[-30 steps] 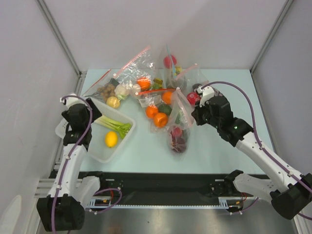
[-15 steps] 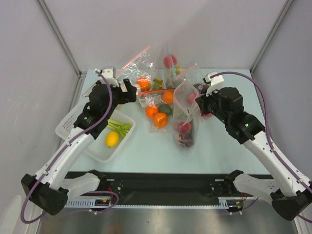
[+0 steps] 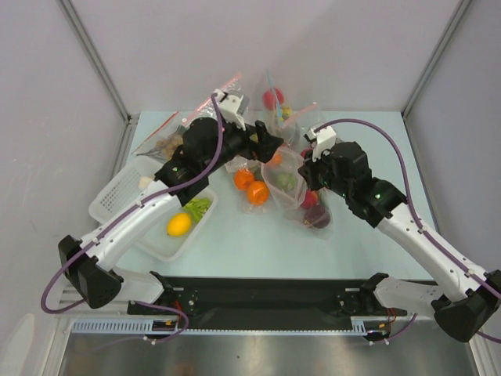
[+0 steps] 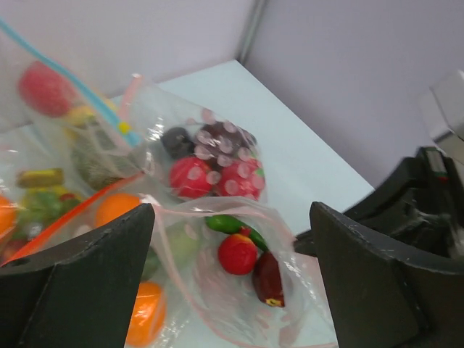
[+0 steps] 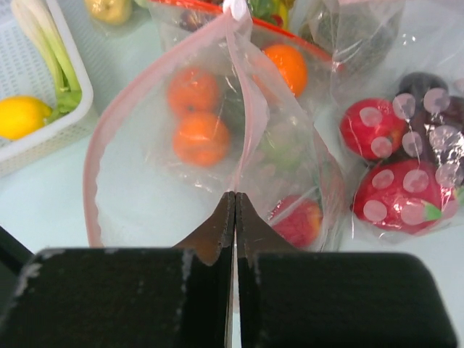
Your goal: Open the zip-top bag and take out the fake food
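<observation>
Swinging in from the left side since half a second ago, the left arm now stretches across the table to the zip-top bag [image 5: 138,196], which has tipped its mouth toward that arm. The bag sits just right of the table's middle, its lower end on the pale surface. Its pink zip strip [image 5: 90,167] is pulled into a wide open loop.

The right gripper [image 5: 233,197] has its fingers pressed together on the near lip of that strip, pinching the plastic. The left gripper [image 4: 232,210] hangs just beyond the mouth with its fingers spread wide, touching nothing.

Inside the bag lie a red apple [image 4: 238,254], a dark red piece [image 4: 268,279] and a green piece [image 4: 225,223]. Two oranges [image 3: 250,185] rest just to the bag's left and show through its clear wall in the right wrist view.

A second clear bag [image 5: 395,192] holding red fruit with pale spots lies just beside it on the right. Behind, a blue-strip bag [image 3: 272,98] stands among a heap of other bags near the back wall.

Well apart on the left, a white basket [image 3: 160,249] holds a lemon [image 3: 178,225] and a leek [image 3: 197,207].
</observation>
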Motion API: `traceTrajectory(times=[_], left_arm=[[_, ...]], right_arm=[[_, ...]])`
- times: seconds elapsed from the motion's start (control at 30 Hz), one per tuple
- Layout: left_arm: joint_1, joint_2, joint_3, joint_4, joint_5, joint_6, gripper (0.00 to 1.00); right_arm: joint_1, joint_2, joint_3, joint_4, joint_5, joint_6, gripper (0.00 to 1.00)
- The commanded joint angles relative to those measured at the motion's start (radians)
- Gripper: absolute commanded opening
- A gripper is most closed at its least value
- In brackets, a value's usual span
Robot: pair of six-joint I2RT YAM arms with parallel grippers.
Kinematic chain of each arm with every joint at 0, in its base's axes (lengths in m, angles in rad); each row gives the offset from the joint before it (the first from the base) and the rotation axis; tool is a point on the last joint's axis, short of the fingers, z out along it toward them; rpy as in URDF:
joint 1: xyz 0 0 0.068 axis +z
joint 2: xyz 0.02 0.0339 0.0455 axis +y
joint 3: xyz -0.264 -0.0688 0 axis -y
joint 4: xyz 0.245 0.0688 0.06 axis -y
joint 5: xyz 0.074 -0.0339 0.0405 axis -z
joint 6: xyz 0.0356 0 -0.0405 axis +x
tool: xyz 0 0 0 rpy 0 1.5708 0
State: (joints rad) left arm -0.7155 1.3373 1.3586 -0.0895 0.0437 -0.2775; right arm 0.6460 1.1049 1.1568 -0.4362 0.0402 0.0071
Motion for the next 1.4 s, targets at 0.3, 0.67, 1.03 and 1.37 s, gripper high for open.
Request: traceTrajectory(times=[0.3, 0.67, 1.03, 1.37], left_arm=[[-0.042, 0.036, -0.136, 0.126, 0.222, 0.023, 0.73], [-0.048, 0.244, -0.064, 0.011, 0.309, 0.053, 0.58], [-0.09, 0.393, -0.088, 0.075, 0.444, 0.101, 0.67], [-0.105, 0.488, -0.197, 0.303, 0.499, 0.043, 0.68]], right_arm=[[0.0, -0.017, -0.025, 0.042, 0.021, 0.016, 0.0], [0.001, -0.04, -0.035, 0.057, -0.014, 0.034, 0.0], [0.003, -0.048, -0.048, 0.097, -0.066, 0.06, 0.0], [0.003, -0.059, -0.069, 0.056, 0.014, 0.091, 0.09]])
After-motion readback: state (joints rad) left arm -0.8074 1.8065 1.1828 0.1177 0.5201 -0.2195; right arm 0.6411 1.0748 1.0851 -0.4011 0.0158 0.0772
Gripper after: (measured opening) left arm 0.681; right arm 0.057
